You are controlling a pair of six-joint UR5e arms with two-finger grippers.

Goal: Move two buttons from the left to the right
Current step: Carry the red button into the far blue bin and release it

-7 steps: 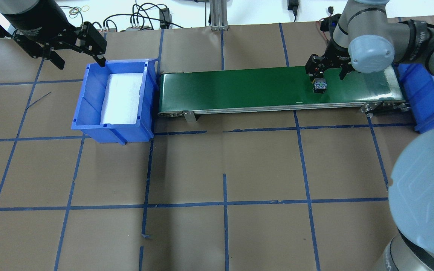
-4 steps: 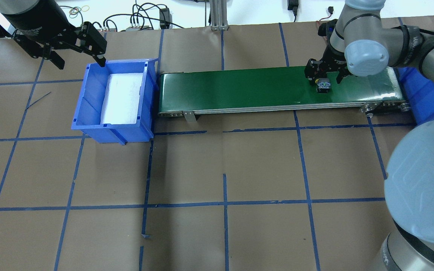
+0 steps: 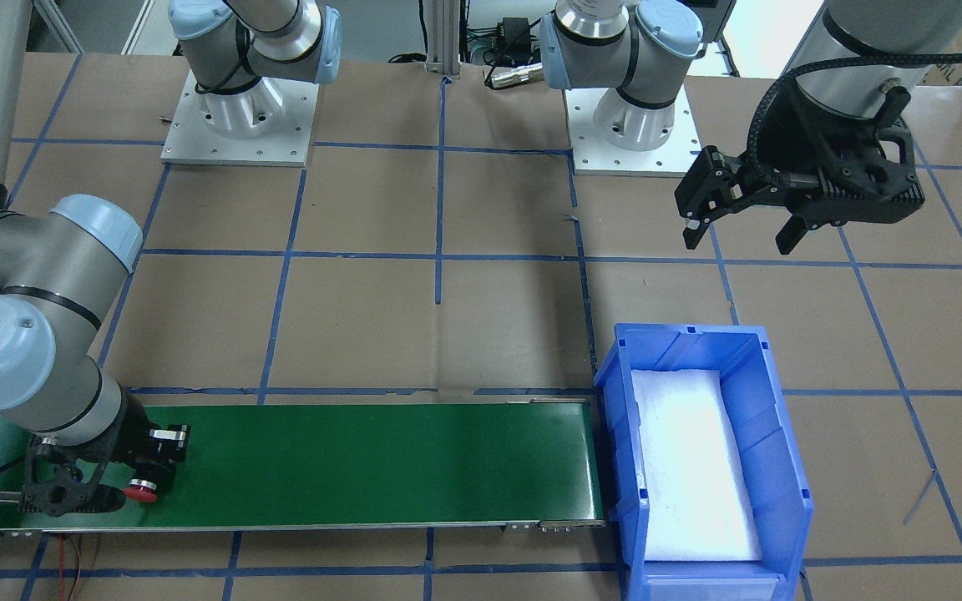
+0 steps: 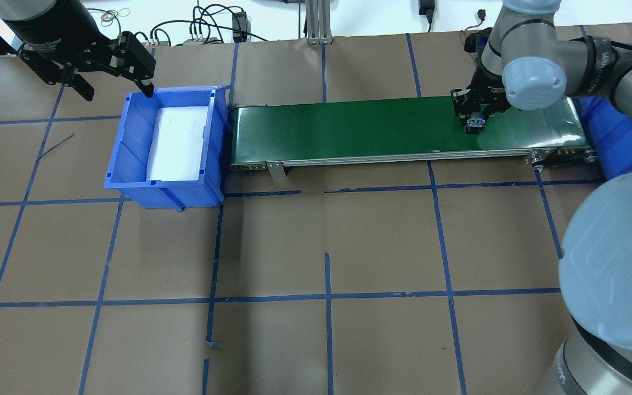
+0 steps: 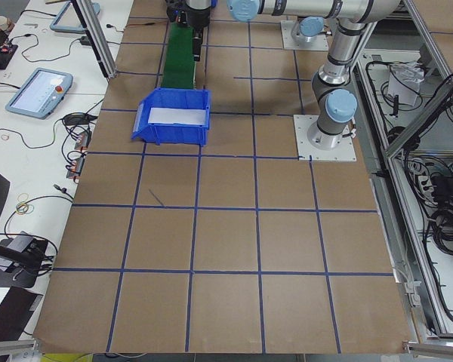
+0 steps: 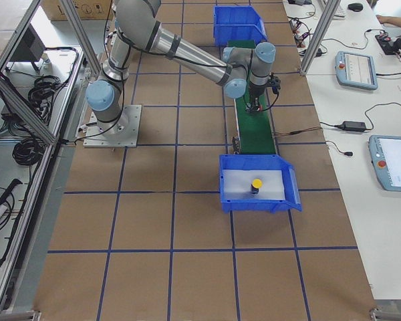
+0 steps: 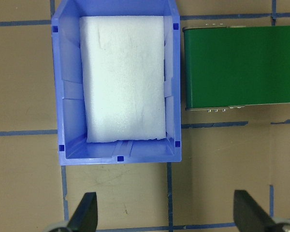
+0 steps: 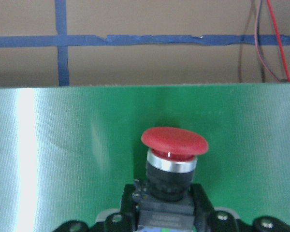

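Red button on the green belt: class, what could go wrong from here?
1. The right end effector grips the red button by its body only, so it may tilt or slip during lifting.
2. The yellow button already sits in the blue bin; a careless drop could strike it.

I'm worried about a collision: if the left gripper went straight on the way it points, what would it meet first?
Probably the paper-covered table just short of the blue bin, going by the wrist view of the left gripper. Depth is unclear, so the bin's rim is possible.
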